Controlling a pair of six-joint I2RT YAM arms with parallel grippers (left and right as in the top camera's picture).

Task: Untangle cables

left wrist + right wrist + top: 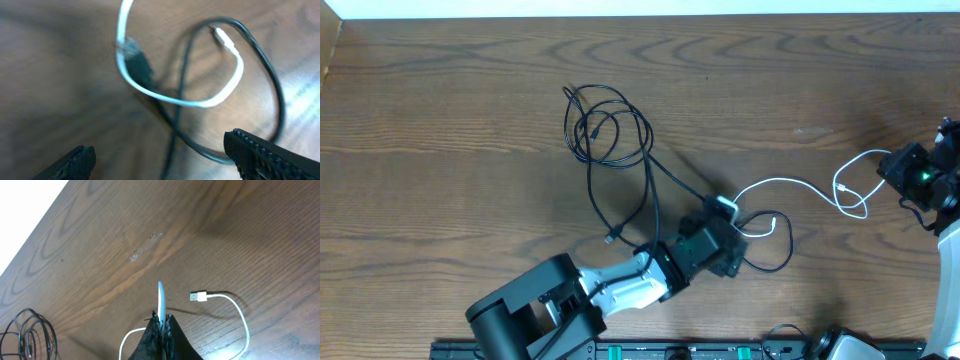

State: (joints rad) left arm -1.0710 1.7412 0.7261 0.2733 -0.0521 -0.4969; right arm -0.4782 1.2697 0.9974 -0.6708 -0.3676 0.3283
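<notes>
right end effector [161, 323] on white cable [161, 297]

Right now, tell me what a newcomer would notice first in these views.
The white cable stands out most, bright against the dark wooden table, running from centre to the right edge, where the right gripper is pinched shut on it. At centre the left gripper hangs open over the spot where that cable's loop crosses a black cable. Up and left lies a loose tangle of black cables.
</notes>
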